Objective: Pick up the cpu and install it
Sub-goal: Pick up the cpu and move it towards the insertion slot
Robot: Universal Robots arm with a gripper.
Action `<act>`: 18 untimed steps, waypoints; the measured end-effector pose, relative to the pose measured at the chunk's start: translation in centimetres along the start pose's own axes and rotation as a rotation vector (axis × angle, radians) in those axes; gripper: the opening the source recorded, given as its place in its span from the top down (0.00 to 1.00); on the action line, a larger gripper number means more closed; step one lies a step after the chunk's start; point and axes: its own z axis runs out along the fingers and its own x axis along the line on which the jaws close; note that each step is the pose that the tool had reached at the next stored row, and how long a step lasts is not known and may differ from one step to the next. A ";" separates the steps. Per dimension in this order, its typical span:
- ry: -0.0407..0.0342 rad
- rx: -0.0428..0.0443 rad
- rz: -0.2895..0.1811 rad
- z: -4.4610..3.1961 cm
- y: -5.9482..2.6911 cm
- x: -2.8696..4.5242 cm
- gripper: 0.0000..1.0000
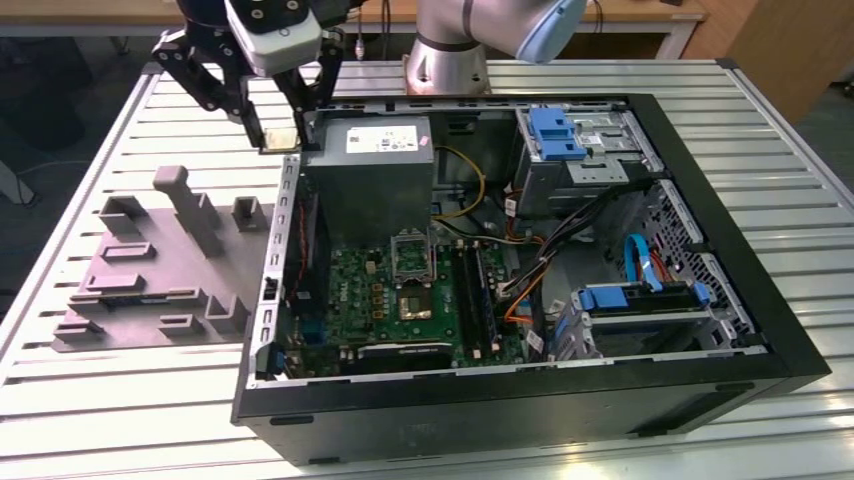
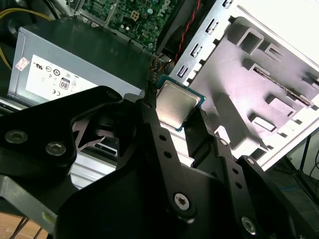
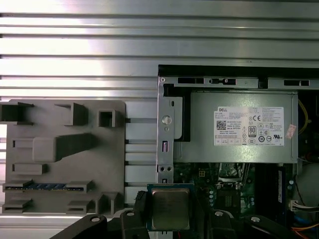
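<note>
Right now my gripper (image 2: 175, 113) is clamped on the cpu (image 2: 177, 103) by its edges, hovering over the case wall (image 1: 284, 215) beside the power supply (image 1: 387, 150), with the open socket (image 1: 412, 258) well apart past that supply

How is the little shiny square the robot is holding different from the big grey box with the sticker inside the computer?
The cpu is small, thin and square; the power supply box is big and blocky. The cpu is gripped by the end effector; the box sits inside the computer case. The cpu's top is plain; the box has a white label. Both look grey and metallic.
</note>
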 end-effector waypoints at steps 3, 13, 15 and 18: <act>0.0000 0.0000 0.000 0.00 0.00 -0.24 0.53; -0.0001 -0.0001 0.000 0.02 0.01 -1.05 0.53; 0.0000 0.0000 0.000 0.02 0.01 -1.24 0.53; 0.0000 -0.0001 0.000 0.02 0.01 -1.52 0.53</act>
